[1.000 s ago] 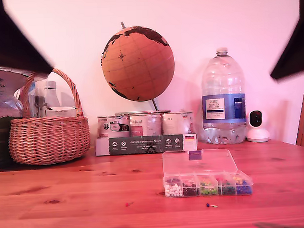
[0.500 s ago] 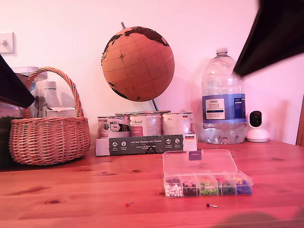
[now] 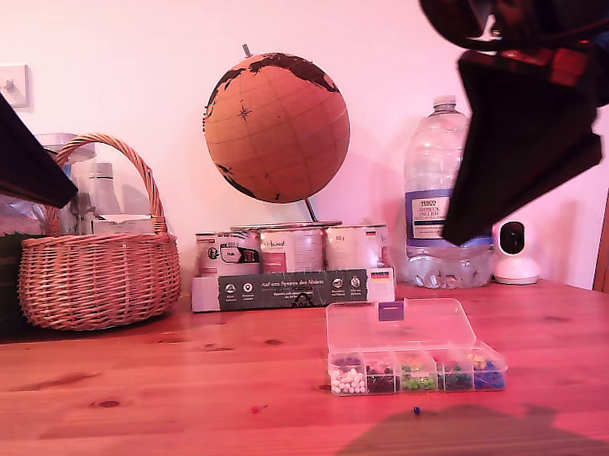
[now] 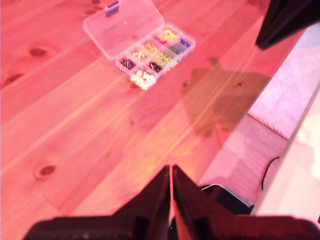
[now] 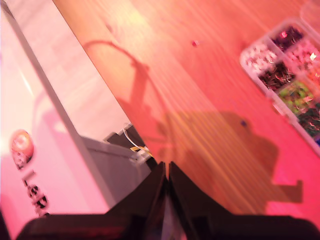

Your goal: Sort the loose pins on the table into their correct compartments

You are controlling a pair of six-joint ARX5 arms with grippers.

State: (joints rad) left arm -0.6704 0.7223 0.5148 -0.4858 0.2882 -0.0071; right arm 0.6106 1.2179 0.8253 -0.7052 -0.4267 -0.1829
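The red pin [image 3: 255, 409] is only a tiny dot on the table [image 3: 140, 394]. The blue pin [image 3: 416, 411] lies in shadow, its needle too thin to see. In the exterior view, both arms are cut off by the edges.

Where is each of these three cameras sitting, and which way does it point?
Exterior view: low at the table edge, facing the wall, globe and pin box; dark arm parts show at both upper corners.
First wrist view: on my first gripper, high up, looking down across the table; its shut fingers show.
Second wrist view: on my second gripper, looking down at the table edge; shut fingers show.
Shared: all three see the pin box and the blue pin.
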